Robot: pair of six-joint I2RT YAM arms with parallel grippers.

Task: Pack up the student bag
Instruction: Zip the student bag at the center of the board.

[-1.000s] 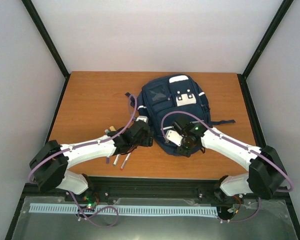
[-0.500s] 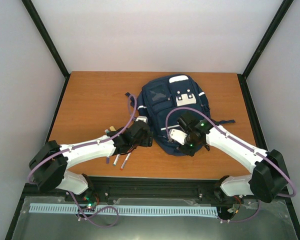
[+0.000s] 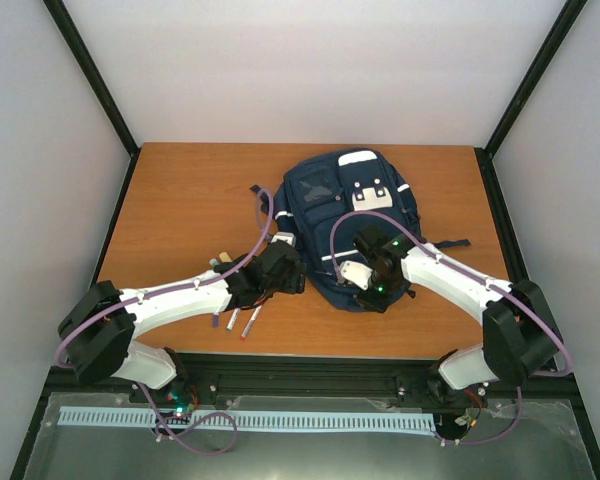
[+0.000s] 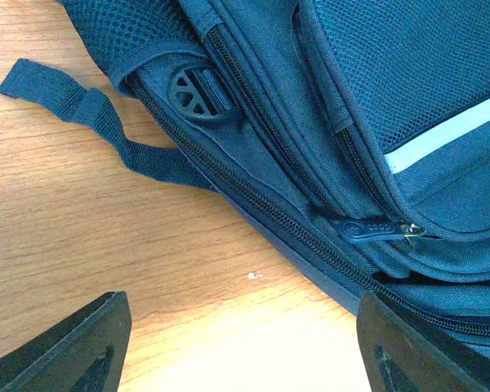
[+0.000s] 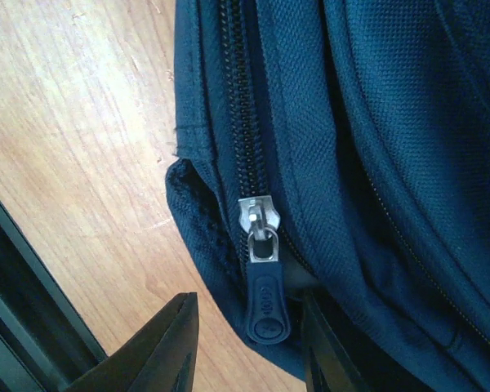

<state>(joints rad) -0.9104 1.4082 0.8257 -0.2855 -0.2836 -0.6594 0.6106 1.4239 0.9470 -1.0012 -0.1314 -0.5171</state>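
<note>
Top view: the navy-blue, white-striped fabric student bag (image 3: 350,215) lies flat on the far-middle of the orange-brown wooden counter (image 3: 180,200). Thin marker pens (image 3: 242,320) lie unpacked by my left arm, so I judge packing barely begun, with the opening yet to do. My left tool (image 3: 295,278) is at the bag's left edge and my right tool (image 3: 368,285) is over its near end. Left wrist view: tool wide and empty over bare wood. Only here do I see a closed side zip and a black plastic buckle (image 4: 198,94). Right wrist view: tool narrow, straddling the dark rubber zip pull (image 5: 265,306), with gaps either side, not gripping.
</note>
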